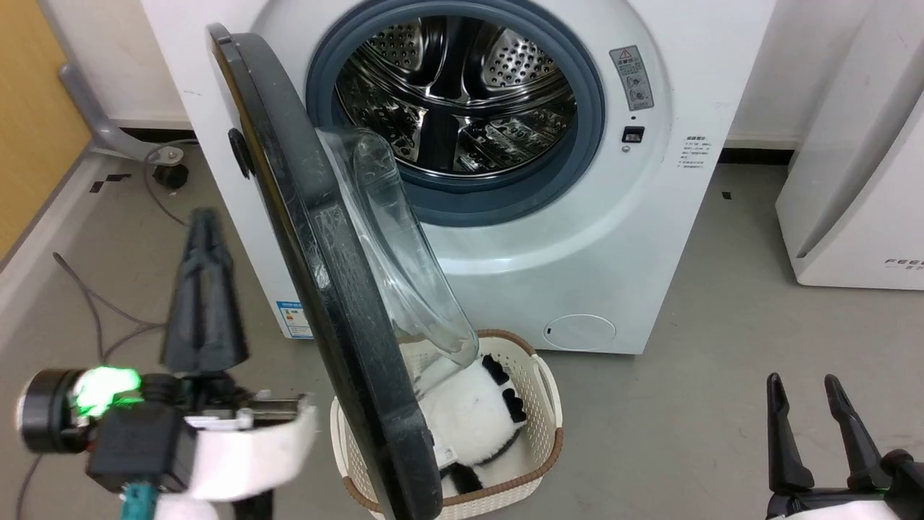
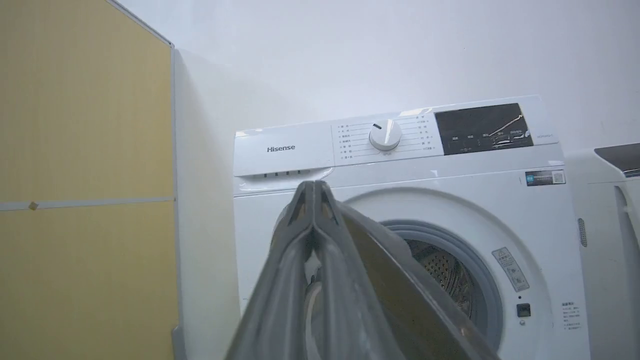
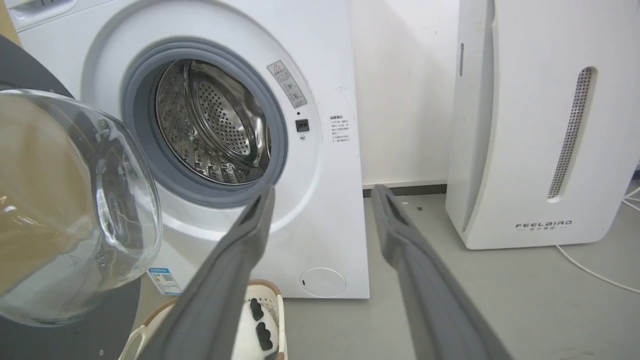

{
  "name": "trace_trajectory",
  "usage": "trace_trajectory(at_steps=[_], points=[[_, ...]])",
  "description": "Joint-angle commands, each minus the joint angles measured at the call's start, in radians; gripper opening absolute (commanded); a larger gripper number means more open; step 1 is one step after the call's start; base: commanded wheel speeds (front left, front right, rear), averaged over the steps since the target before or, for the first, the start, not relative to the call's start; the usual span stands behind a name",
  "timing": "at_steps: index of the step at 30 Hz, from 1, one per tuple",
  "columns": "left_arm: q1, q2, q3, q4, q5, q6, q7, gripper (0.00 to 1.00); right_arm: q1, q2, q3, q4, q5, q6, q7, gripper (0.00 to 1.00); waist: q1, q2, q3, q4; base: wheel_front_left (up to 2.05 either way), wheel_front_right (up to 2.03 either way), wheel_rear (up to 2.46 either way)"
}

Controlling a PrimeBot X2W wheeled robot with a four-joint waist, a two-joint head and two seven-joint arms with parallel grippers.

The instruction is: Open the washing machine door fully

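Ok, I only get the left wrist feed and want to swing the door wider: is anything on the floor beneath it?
Observer: A white basket holding a black-and-white plush toy sits below the washing machine door.
Operator: Where's the right gripper?
Observer: The right gripper is open, off to the right, apart from the door.
Operator: And the left?
Observer: The left gripper is beside the door's black outer face, a gap showing between them.
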Motion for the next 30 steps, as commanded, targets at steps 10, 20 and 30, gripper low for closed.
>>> trace_trajectory(at_steps=[10, 20, 30], points=[[-0.032, -0.022, -0.212, -0.117, 0.021, -0.048, -0.004, 0.0, 0.007, 0.004, -0.001, 0.0, 0.005, 0.001, -0.004, 1.0, 0.0, 0.0, -0.006, -0.003, 0.0, 0.0, 0.0], [-0.016, -0.023, -0.374, -0.127, 0.022, -0.099, -0.004, 0.0, 0.01, 0.004, 0.006, 0.01, 0.006, 0.001, -0.004, 1.0, 0.0, 0.0, -0.01, 0.004, 0.0, 0.0, 0.0], [0.047, -0.031, -0.553, -0.021, 0.008, -0.144, -0.004, 0.0, 0.004, 0.004, 0.011, 0.011, 0.003, 0.001, -0.004, 1.0, 0.0, 0.0, -0.004, 0.011, 0.0, 0.0, 0.0]])
